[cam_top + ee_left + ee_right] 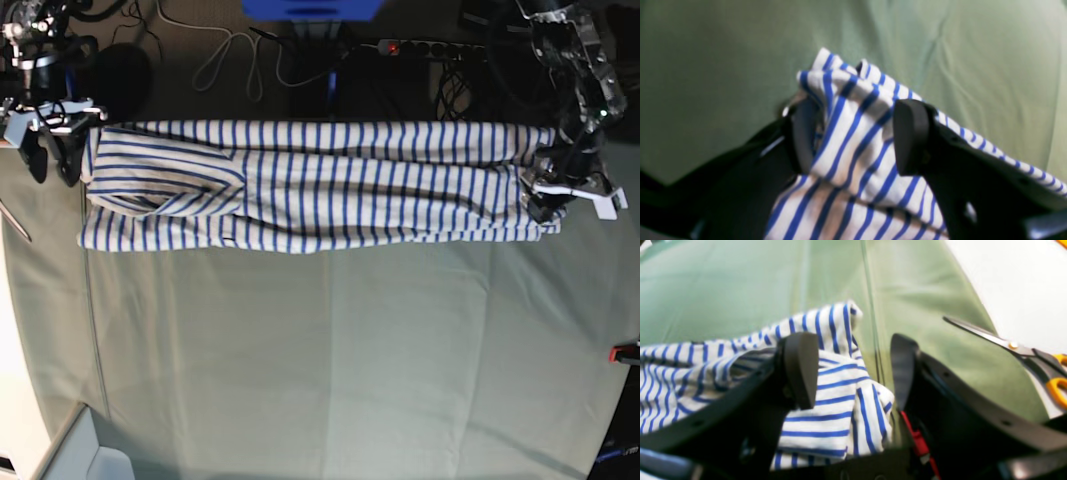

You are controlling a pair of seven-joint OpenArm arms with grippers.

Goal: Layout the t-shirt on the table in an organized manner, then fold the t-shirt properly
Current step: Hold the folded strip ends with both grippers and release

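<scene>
On the table [320,350], the t-shirt [320,185] lies stretched between the released left tool [853,133] and right tool [853,370].

The t-shirt [320,185] is white with thin blue stripes all over. The tabletop [330,360] is covered in pale grey-green cloth. Both grippers are black. The scissors [1033,355] have orange handles and silver blades.

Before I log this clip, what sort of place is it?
Probably a robotics lab bench, not a home: a cloth-covered table held by a red clamp, a power strip and loose cables behind it, and scissors at the edge.
</scene>
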